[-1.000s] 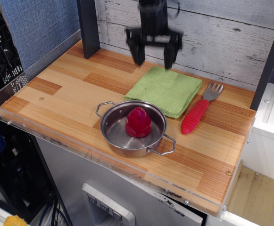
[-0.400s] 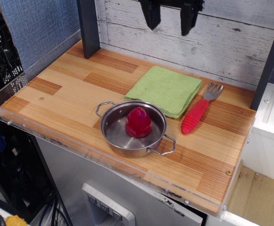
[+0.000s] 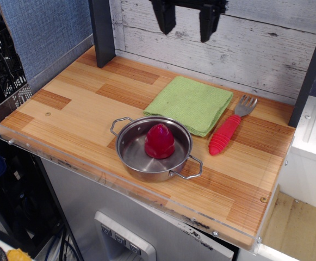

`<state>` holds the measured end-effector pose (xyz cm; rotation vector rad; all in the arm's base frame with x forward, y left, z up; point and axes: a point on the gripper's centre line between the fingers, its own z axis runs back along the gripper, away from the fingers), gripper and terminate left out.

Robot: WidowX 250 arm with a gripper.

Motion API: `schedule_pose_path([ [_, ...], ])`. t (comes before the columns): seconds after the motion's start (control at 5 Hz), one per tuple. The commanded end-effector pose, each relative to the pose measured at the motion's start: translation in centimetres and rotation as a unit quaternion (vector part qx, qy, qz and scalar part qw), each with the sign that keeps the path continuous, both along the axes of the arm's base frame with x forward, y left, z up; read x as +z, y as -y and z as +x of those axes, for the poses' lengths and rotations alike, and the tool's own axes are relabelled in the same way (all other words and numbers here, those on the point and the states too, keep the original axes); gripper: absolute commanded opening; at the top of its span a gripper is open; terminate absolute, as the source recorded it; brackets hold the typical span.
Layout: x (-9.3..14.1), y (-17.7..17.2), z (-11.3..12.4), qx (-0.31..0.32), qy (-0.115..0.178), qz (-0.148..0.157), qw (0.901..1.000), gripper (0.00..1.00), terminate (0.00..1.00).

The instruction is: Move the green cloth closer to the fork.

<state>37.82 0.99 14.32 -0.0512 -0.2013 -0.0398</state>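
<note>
Fingers [image 3: 165,19] apart, holding nothing; gripper [image 3: 186,20] now high against the plank wall, up from just over the cloth a second ago. Near edge: steel pan [image 3: 154,148] with red egg-shaped toy [image 3: 159,141] inside. Behind it, green cloth [image 3: 191,104], flat, beside the fork [image 3: 229,128] with a small gap between them. Cloth unmoved since the lift. Judgement: released, placement likely finished.
</note>
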Motion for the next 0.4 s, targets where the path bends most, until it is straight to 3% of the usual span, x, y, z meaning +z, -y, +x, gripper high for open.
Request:
schedule_pose_path([
  [0.0, 2.24, -0.75, -0.13, -0.023, -0.001, -0.002, 0.9997, 1.0, 0.0],
  [0.2, 2.24, -0.75, -0.13, -0.023, -0.001, -0.002, 0.9997, 1.0, 1.0],
])
